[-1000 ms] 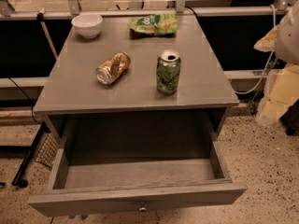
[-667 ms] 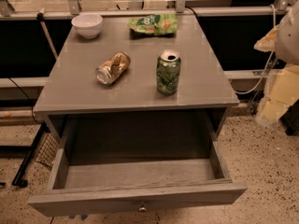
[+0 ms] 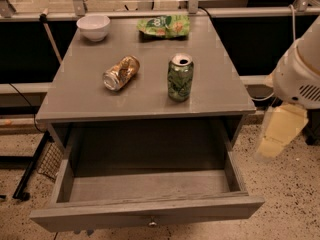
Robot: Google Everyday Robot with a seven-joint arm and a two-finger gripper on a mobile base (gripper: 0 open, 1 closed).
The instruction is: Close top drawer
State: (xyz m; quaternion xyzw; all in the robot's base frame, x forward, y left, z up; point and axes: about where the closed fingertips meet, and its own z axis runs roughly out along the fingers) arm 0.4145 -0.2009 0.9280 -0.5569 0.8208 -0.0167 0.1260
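The top drawer of the grey cabinet is pulled far out and its deep box is empty. Its front panel is at the bottom of the view, with a small round metal knob at its centre. The white arm comes in at the right edge. My gripper is the cream end hanging below it, to the right of the drawer's right side wall and apart from it, holding nothing that shows.
On the cabinet top are a white bowl, a green snack bag, a brown can lying on its side and an upright green can. A black stand leg is on the speckled floor at the left.
The arm and gripper at the right have moved down and slightly left, closer to the drawer's right side. The drawer and the things on top have not moved.
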